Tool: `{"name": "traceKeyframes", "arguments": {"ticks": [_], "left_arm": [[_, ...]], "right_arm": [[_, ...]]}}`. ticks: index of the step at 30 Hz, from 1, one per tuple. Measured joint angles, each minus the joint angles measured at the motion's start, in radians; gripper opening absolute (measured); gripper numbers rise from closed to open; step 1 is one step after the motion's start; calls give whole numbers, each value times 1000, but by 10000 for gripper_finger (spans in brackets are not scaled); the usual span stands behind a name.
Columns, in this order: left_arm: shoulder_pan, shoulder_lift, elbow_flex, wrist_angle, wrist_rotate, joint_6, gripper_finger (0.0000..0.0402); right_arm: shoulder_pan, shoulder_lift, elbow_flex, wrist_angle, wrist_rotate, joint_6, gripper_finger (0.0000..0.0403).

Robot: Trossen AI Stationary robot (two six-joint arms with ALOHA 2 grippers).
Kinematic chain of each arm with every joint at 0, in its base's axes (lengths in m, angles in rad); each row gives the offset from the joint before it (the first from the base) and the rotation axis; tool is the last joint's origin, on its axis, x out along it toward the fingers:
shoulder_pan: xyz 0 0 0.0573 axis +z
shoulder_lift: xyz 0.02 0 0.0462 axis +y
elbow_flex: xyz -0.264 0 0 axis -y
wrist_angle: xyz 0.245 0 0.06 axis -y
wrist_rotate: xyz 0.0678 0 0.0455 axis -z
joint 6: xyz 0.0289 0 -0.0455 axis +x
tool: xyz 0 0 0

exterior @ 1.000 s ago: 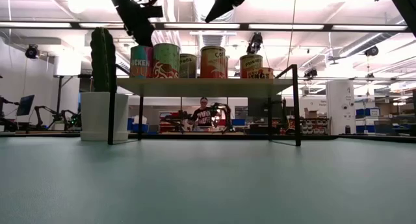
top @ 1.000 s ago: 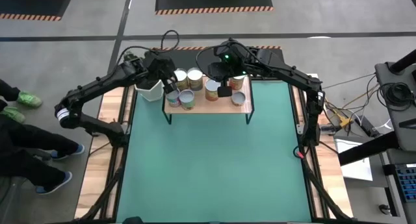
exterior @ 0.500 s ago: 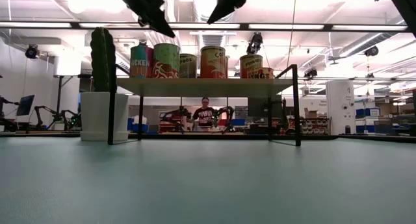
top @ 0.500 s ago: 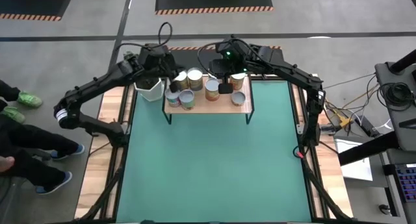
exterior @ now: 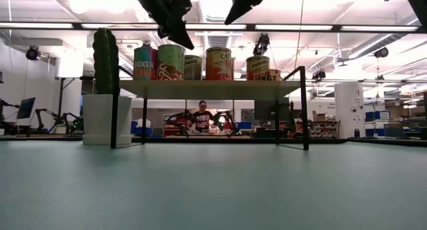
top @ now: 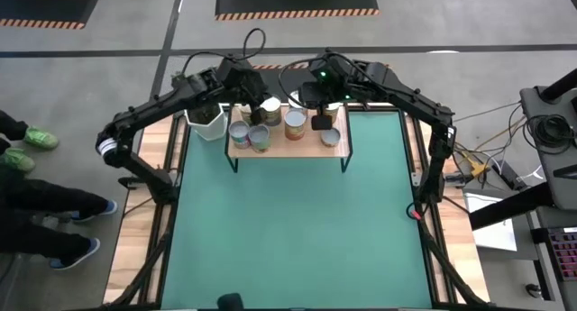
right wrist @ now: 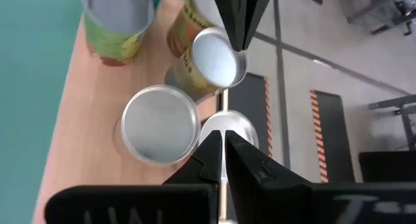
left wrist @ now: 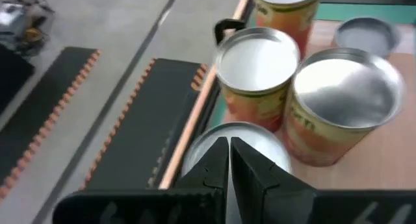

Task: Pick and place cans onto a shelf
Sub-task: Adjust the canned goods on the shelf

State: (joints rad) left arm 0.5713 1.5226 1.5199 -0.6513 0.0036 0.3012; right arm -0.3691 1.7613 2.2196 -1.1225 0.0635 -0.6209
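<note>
Several cans stand upright on the light-wood shelf (top: 306, 149) at the table's far edge; in the low view they line its top (exterior: 207, 89): a pink-green one (exterior: 145, 63), a green-red one (exterior: 171, 62), an orange one (exterior: 218, 63) and more. My left gripper (top: 258, 113) is shut and empty above the shelf's left group of cans (left wrist: 344, 107). My right gripper (top: 321, 123) is shut and empty above the cans right of the middle (right wrist: 159, 123). In the low view both grippers, left (exterior: 190, 45) and right (exterior: 230, 20), hang over the can tops.
A white pot with a green cactus (exterior: 105, 90) stands just left of the shelf (top: 209, 123). The green mat (top: 297, 230) spreads from the shelf to the near edge. People's legs (top: 36, 203) show beside the table's left side.
My left gripper has gone toward the table's right edge over the shelf's left cans, turning as it went and staying at about the same height. My right gripper has shifted slightly toward the right edge. Both have stayed shut. The cans have not moved.
</note>
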Motion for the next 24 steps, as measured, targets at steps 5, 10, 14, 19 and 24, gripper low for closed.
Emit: {"name": "traceKeyframes", "arguments": {"ticks": [5,10,14,19,24], "left_arm": [[-4,29,5,-5,32,-12,0],[-12,70,4,-14,32,-31,0],[-27,89,6,-23,32,-34,0],[-49,92,7,-29,31,-46,0],[-66,85,5,-39,32,-58,0]], "right_arm": [[0,-14,0,-37,-3,19,9],[0,-20,0,-48,-10,19,9],[0,-20,0,-49,-10,19,9],[0,-20,0,-50,-10,19,9],[0,-20,0,-50,-10,19,9]]}}
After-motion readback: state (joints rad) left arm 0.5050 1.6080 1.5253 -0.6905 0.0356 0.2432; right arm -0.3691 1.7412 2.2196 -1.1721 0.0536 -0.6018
